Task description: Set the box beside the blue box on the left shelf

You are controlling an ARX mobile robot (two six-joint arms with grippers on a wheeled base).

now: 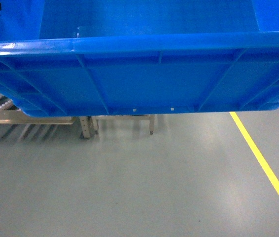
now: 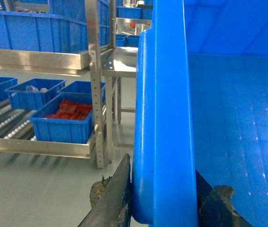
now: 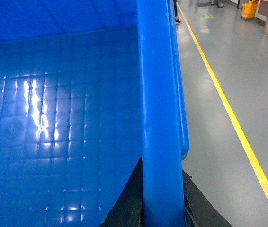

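Left hand (image 2: 165,201): clamped on the box's left rim — one dark finger (image 2: 117,194) presses the outer face, the other sits inside the wall.
Right hand (image 3: 161,201): gripping the right rim the same way, a dark finger (image 3: 127,203) on the inner side and one on the outer side, the rim pinched between them.
Box (image 1: 139,74): a large bright blue crate, held off the floor between the two hands; it fills the top half of the head view, thick rim toward the camera, ribbed outer side below it.
Box inside: smooth walls and a floor marked with a faint grid, catching light reflections; nothing shows in it.
Left shelf (image 2: 39,146): a pale metal rack to the left of the box and apart from it — white rollers run in rows between rails on its lower deck; in the head view only a corner of the rollers peeks out under the box's left end.
Blue bins (image 2: 63,120): several smaller ones sit on the lower deck, the nearest holding red items (image 2: 70,109); larger blue crates (image 2: 34,30) stand on the deck above.
Metal tabletop (image 2: 120,66): just behind the rack's upright post.
Floor (image 1: 129,182): grey and glossy.
Yellow line (image 1: 265,163): runs along the floor on the right.
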